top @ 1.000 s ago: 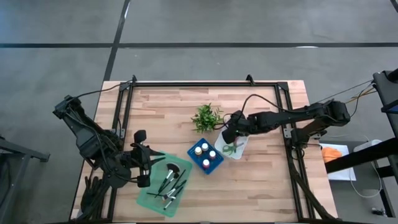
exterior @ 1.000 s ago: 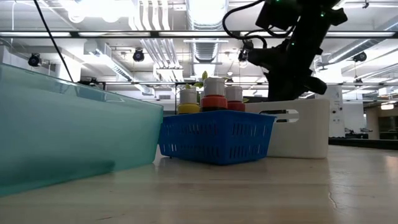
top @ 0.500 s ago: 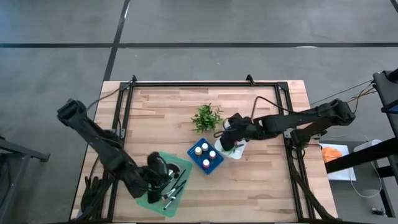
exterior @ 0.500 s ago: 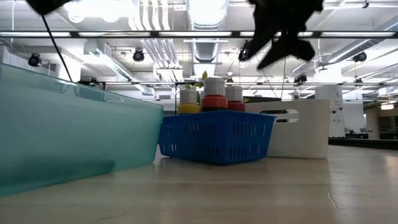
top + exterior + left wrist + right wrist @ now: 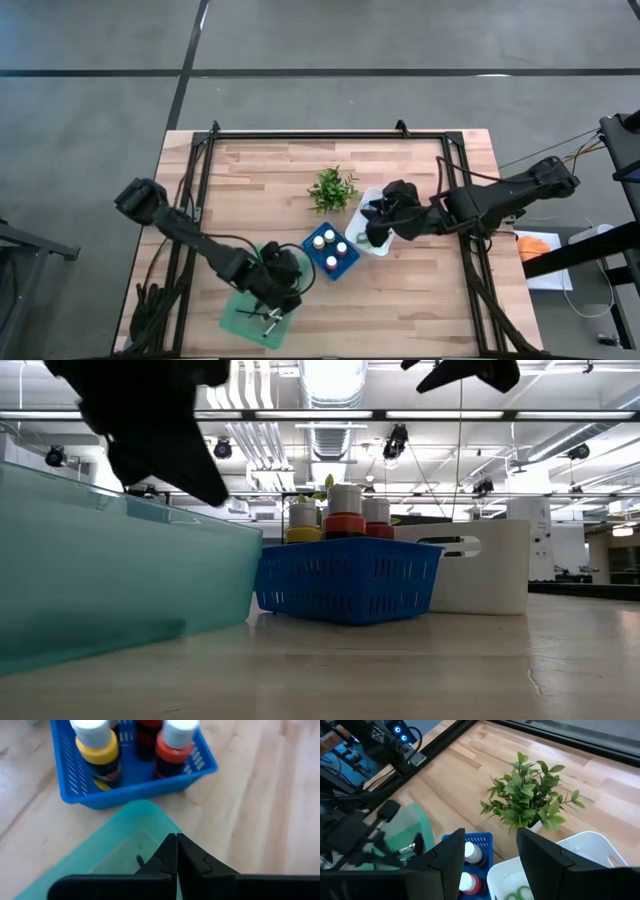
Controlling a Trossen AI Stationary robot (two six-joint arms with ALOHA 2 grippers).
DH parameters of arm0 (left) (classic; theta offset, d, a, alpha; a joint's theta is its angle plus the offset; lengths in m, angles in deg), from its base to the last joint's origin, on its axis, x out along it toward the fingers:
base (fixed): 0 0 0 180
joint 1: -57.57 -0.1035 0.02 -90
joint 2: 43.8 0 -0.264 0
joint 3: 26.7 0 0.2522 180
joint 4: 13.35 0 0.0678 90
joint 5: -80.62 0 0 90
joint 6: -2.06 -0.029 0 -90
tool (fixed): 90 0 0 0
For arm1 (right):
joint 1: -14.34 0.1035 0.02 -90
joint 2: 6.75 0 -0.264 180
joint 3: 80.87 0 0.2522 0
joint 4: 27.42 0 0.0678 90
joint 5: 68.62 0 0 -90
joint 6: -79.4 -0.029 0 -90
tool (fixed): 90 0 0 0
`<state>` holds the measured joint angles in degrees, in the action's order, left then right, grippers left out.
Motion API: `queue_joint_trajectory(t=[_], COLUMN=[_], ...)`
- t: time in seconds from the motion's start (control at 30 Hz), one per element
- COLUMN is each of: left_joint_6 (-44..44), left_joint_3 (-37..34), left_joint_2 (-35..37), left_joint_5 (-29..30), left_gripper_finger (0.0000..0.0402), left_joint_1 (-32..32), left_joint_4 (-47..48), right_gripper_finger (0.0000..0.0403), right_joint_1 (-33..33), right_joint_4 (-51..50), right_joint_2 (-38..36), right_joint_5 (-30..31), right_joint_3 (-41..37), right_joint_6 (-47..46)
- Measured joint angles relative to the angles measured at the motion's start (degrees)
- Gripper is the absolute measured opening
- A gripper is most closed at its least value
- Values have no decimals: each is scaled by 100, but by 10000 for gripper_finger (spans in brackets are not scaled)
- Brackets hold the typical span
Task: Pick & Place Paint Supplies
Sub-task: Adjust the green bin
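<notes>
Four paint bottles (image 5: 329, 250) stand in the blue basket (image 5: 345, 262) while the left gripper (image 5: 283, 287), fingers pressed together, hovers over the teal tray (image 5: 240, 318) and the right gripper (image 5: 372, 218), fingers apart, hangs above the white bin (image 5: 385, 243).

Brushes (image 5: 268, 316) mostly hidden under left arm

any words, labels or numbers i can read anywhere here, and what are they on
None can be read.
The paint bottles in the blue basket show dark bands below their caps, with no legible print.
The white bin, the teal tray and the plant show no writing.
</notes>
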<state>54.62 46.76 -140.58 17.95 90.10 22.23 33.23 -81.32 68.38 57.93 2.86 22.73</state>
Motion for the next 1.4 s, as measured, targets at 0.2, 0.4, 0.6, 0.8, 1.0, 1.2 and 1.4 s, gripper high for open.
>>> queue_joint_trajectory(t=[0.2, 0.4, 0.6, 0.8, 1.0, 1.2, 1.4], left_joint_6=[-3, -285, -158, -130, -175, -305, -89], left_joint_3=[0, -2, -2, -106, -201, -199, -199], left_joint_2=[-122, -127, -127, -153, -159, -489, -560], left_joint_5=[56, -24, -177, -266, -296, -555, -383], left_gripper_finger=[1, 1, 0, 0, 0, 0, 0], left_joint_1=[-349, -583, -572, -524, -578, -644, -650], left_joint_4=[-144, -269, -273, -256, -303, -860, -874], right_gripper_finger=[178, 178, 178, 178, 178, 178, 178], right_joint_1=[73, 125, 202, 226, 230, 263, 302], right_joint_4=[-14, -8, -7, -7, -7, -2, 2], right_joint_2=[-97, -87, -89, -89, -89, -89, -89], right_joint_5=[69, 75, 95, 99, 101, 101, 99], right_joint_3=[-47, -83, -90, -90, -90, -92, -94], right_joint_6=[6, 7, 6, 9, 31, 78, 57])
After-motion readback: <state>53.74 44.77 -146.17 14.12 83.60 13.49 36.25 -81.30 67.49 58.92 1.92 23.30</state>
